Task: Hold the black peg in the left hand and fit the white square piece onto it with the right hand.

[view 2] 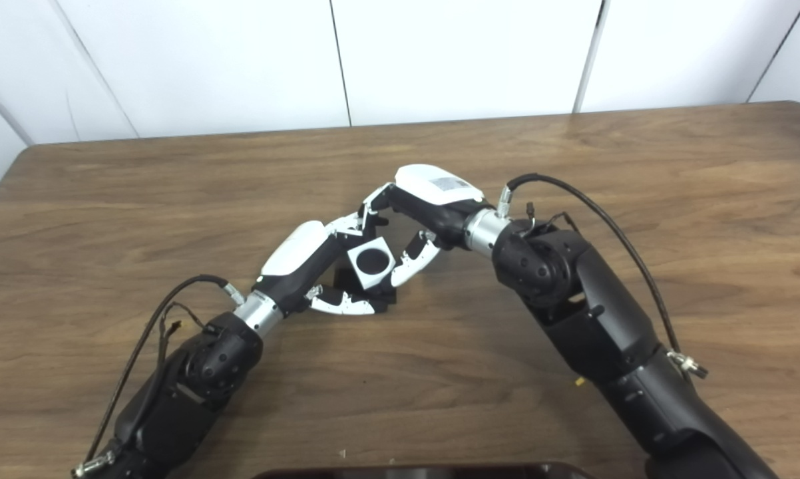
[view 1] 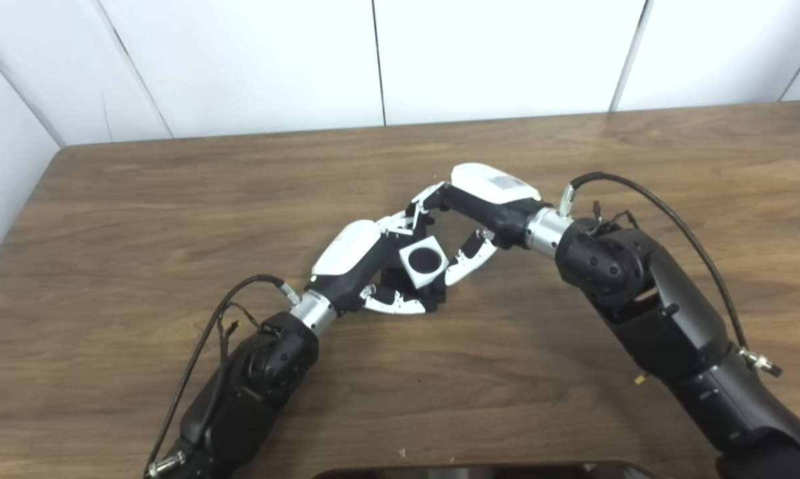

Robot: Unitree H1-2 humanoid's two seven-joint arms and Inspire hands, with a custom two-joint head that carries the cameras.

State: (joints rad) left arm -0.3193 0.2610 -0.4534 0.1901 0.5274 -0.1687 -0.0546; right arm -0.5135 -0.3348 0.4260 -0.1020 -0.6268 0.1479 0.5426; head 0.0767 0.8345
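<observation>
The left hand (view 1: 357,266) grips the black peg (view 1: 395,276), mostly hidden behind the white square piece (view 1: 424,263). The right hand (view 1: 480,206) is opening to let go of that piece, just beyond the left hand's fingertips, over the wooden table (view 1: 174,199).

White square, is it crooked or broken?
Not broken. The white square sits tilted between the left hand and right hand, its round hole filled dark. The black peg is mostly hidden, so I can't tell if it's fully on.
</observation>
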